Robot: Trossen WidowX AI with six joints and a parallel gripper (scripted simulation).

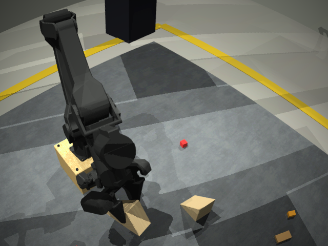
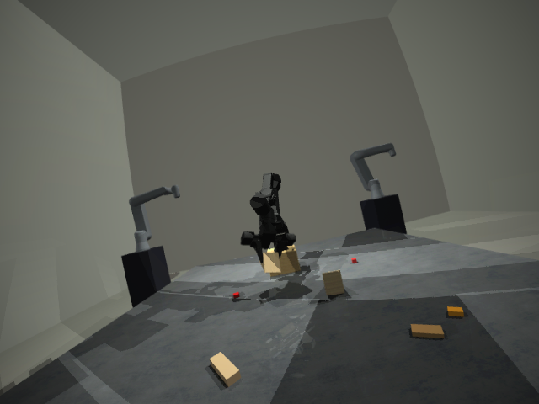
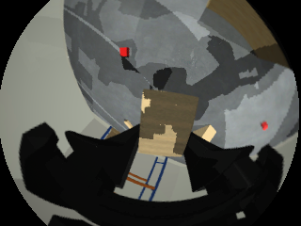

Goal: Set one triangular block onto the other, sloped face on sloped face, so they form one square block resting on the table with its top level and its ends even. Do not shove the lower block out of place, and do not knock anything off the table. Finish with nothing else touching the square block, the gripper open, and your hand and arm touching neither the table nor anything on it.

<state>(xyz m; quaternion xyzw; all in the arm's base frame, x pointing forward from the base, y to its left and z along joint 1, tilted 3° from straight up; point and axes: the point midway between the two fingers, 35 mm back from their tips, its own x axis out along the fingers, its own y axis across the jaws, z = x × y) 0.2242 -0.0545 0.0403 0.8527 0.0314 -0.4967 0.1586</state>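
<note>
The claw [image 1: 126, 209] was clenched on one wooden wedge [image 1: 135, 217], holding it clear of the grey surface [image 1: 238, 148]. The other wedge [image 1: 197, 207] sat on the surface nearby, apart from it, with a small red cube [image 1: 183, 143] farther off.

Pale wood-grain triangular blocks [image 1: 136, 216]; black arm [image 1: 76, 84]; red cube [image 1: 183, 143]; seemingly mottled grey table [image 1: 225, 137].
</note>
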